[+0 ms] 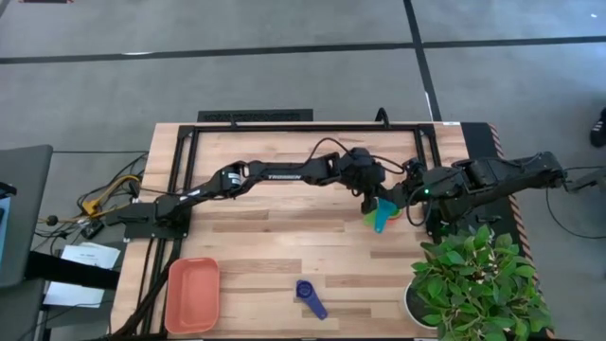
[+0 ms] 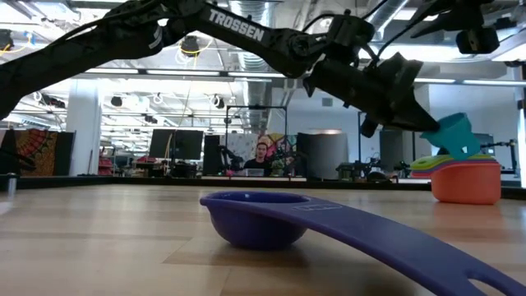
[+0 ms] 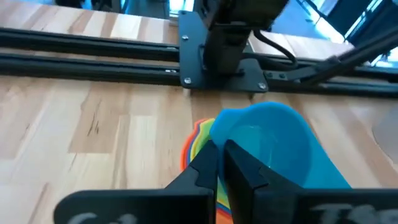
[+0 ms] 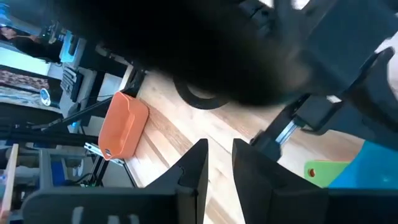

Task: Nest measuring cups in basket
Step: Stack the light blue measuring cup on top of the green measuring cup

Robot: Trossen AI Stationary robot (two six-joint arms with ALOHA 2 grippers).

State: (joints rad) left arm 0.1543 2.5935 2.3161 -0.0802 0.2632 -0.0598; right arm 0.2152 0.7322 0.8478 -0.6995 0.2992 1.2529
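Left gripper [image 1: 376, 204]: reaches across to the right side of the table, fingers pinched on the rim of the teal cup [image 3: 267, 146], holding it tilted over the stack.
Teal cup: smooth glossy plastic, rounded scoop bowl; in the low view it sits cocked on top, not yet seated flat.
Stack of cups [image 2: 465, 174]: right of table centre; coral bowl at the bottom, then thin rims of yellow-orange, pink and green showing above it, all smooth plastic.
Right gripper [image 4: 217, 163]: just right of the stack, hovering; fingers slightly apart, holding nothing.
Purple-blue cup [image 1: 309, 297]: lies alone near the front edge, centre, bowl down on the wood, long flat handle; matte-looking plastic.
Basket [image 1: 192, 295]: salmon-orange shallow tray, rounded corners, front left, well apart from the stack; no cup in it.
Table [image 1: 265, 237]: light wood planks, visible grain.
Step, judged: nesting teal into the stack; basket placement not yet done.
Next move, judged: level the teal cup, press it down, release; then fetch the purple-blue cup and move the stack to the basket.
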